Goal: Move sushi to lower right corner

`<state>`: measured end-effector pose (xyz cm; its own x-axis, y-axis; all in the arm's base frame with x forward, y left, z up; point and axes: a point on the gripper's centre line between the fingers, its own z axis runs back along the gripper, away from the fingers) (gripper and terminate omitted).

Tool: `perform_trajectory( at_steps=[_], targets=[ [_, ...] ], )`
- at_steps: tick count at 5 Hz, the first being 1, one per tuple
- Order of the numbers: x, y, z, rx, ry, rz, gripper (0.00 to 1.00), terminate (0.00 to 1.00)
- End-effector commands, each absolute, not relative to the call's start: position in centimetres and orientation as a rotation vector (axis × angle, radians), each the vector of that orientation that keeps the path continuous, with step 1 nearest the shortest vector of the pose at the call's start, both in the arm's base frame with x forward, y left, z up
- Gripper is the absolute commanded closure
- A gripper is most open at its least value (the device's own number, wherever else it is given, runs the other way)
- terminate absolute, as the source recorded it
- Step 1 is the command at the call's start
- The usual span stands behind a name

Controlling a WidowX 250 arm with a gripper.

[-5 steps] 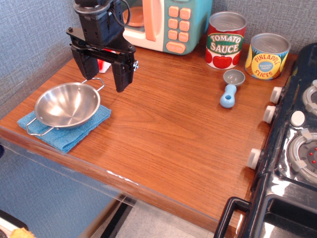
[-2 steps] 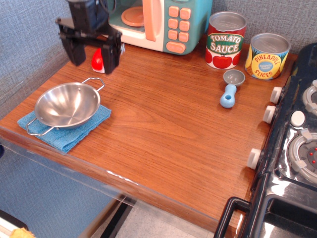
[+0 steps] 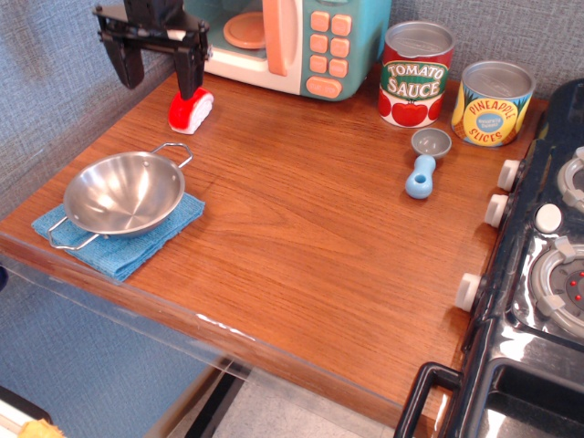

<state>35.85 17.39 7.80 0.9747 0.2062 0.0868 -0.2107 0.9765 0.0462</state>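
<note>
The sushi is a small red-topped piece on white rice. It lies on the wood table at the back left, in front of the toy microwave. My gripper is open and empty. It hangs just behind and left of the sushi, with its right finger right above the sushi's back end. The lower right corner is bare reddish-brown wood next to the black stove.
A steel bowl sits on a blue cloth at the front left. A tomato sauce can, a pineapple can and a blue scoop stand at the back right. The black stove fills the right edge. The teal microwave is at the back.
My gripper has moved back and left, away from the bowl toward the wall, and the sushi has come into full view beside its right finger.
</note>
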Motion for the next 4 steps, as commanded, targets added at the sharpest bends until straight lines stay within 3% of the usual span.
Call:
perform_trajectory(
  at_steps=[1,4],
  targets=[
    [38.2,18.5,6.8,0.099,-0.069,0.226,0.0,0.0],
    [40.6,18.2,5.1,0.115,-0.059,0.241,0.0,0.0]
  ],
)
